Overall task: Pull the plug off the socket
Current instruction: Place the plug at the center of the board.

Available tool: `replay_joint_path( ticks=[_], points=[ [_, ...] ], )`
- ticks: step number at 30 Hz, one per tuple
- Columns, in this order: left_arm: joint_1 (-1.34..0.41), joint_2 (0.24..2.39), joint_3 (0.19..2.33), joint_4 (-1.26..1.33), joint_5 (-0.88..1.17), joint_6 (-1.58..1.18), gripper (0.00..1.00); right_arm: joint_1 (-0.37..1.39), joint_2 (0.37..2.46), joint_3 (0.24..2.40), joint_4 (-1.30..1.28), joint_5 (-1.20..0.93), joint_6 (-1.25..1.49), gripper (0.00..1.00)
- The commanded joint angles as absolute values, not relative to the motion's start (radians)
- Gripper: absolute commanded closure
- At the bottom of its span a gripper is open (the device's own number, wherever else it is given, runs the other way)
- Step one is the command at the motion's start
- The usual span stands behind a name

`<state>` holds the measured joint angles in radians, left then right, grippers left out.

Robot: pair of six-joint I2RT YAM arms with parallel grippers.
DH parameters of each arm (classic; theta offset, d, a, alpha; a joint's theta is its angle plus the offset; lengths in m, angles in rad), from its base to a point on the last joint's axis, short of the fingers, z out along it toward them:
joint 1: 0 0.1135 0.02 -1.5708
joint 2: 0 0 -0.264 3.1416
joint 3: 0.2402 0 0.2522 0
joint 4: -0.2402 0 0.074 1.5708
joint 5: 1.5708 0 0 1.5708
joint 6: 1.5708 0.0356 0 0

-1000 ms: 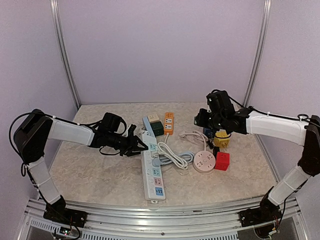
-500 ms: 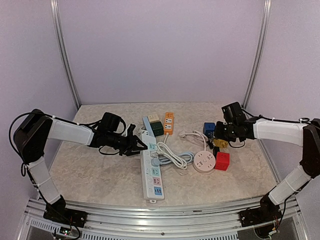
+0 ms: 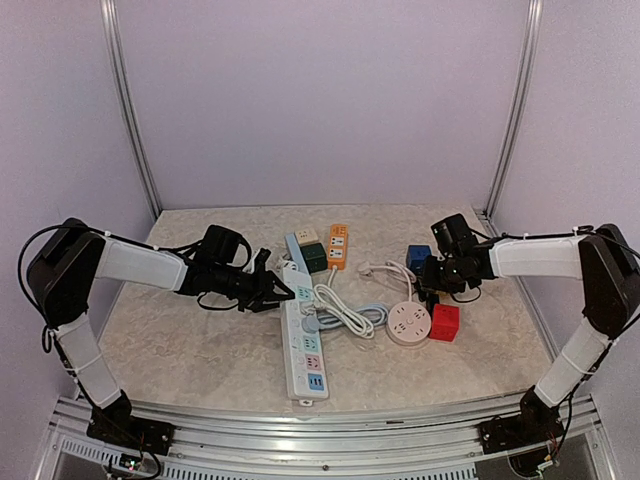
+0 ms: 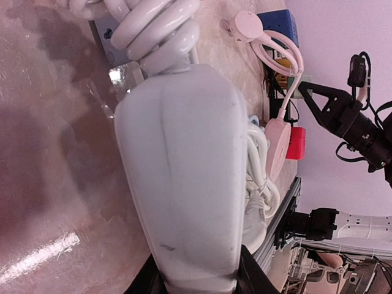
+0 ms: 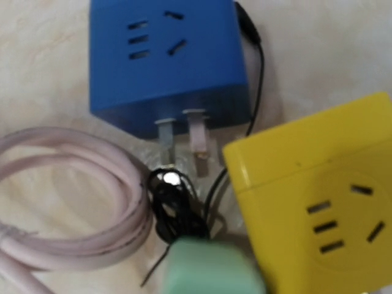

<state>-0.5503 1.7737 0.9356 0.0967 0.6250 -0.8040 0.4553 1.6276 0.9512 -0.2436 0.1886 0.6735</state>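
Note:
My left gripper (image 3: pixel 275 292) is shut on the far end of the long white power strip (image 3: pixel 305 350). Its black fingers (image 4: pixel 147 283) pinch the strip's sides, and the coiled white cable (image 4: pixel 153 30) runs off its front. My right gripper (image 3: pixel 432 283) is low on the table between the blue cube socket (image 5: pixel 168 61) and the yellow cube socket (image 5: pixel 318 208). A blurred green plug (image 5: pixel 208 269) with a thin black cable (image 5: pixel 174 214) sits right in its jaws. Its fingers do not show.
A pink cable loop (image 5: pixel 73 184) lies left of the green plug. A round pink socket (image 3: pixel 408 322) and a red cube (image 3: pixel 445 322) sit near the right gripper. An orange strip (image 3: pixel 338 245), small cube sockets (image 3: pixel 315 255) and a white cable bundle (image 3: pixel 340 310) lie mid-table.
My right arm has come down from a raised pose to table height beside the yellow and blue cubes. My left arm has not moved.

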Motion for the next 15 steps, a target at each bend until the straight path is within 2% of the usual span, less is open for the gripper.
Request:
replay_joint_path(
  ticks=[1, 3, 5, 15],
  points=[
    [-0.543, 1.738, 0.923, 0.132, 0.612, -0.740, 0.98, 0.448, 1.643, 0.970, -0.273, 0.214, 0.670, 0.52],
    [-0.543, 1.738, 0.923, 0.132, 0.614, -0.741, 0.98, 0.448, 1.635, 0.970, -0.274, 0.216, 0.669, 0.41],
    [-0.543, 1.739, 0.923, 0.132, 0.614, -0.741, 0.98, 0.448, 1.630, 0.970, -0.273, 0.218, 0.669, 0.37],
    [-0.542, 1.740, 0.923, 0.132, 0.614, -0.742, 0.98, 0.449, 1.572, 0.961, -0.255, 0.195, 0.656, 0.37]
  ],
)
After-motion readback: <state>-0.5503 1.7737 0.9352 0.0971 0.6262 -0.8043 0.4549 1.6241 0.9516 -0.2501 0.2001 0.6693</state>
